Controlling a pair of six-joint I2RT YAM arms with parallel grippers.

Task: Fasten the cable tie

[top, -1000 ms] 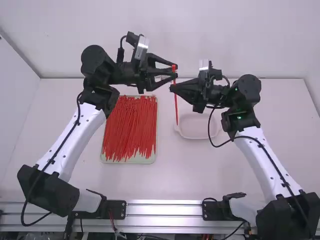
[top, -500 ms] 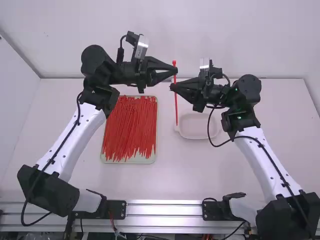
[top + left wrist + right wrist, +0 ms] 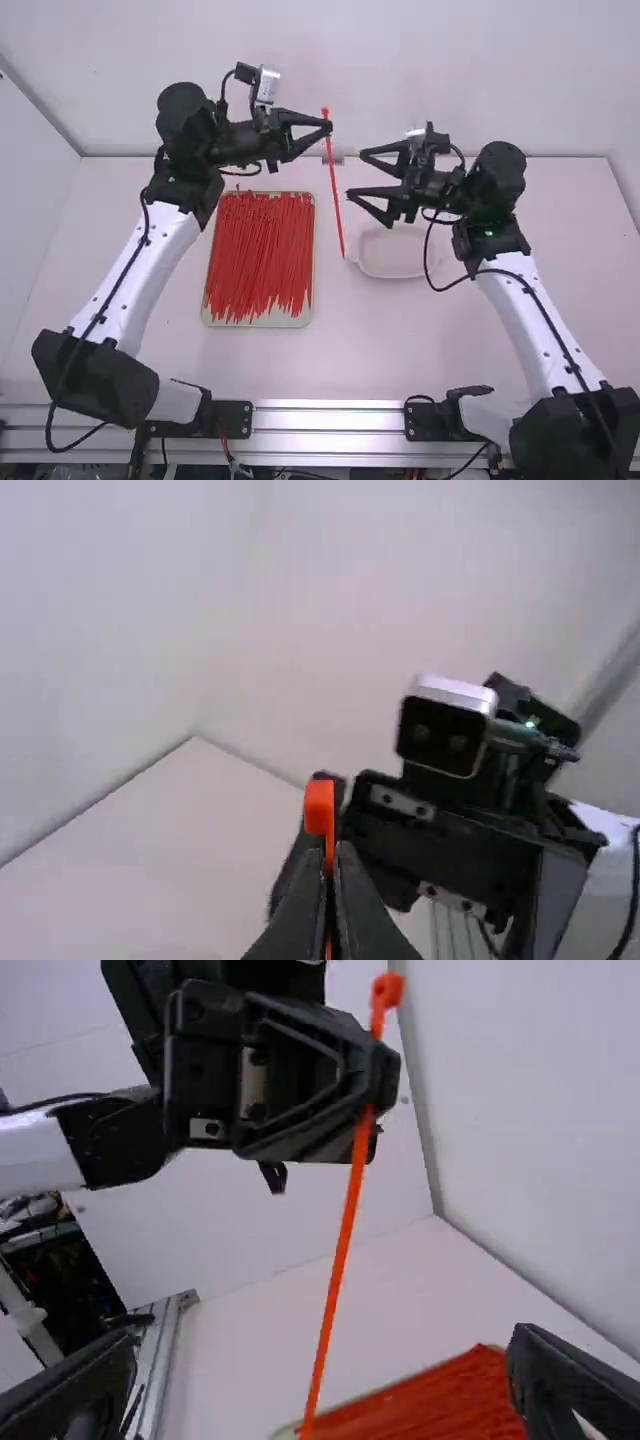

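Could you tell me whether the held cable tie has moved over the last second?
Yes. The tie in the left gripper has shifted left, from the rim of the bowl toward the tray.

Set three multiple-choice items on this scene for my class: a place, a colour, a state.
1. Where does the pile of spare ties lie? A in the white dish B on the flat tray C on the bare table
2. What colour is the cable tie held aloft? A red B black C white
3. How stands the right claw? A shut on the tie B open, apart from the tie C shut, empty

1 B: the pile covers the tray, beside the dish.
2 A: a red strip hangs from the left claw.
3 B: it gapes wide, clear of the tie.
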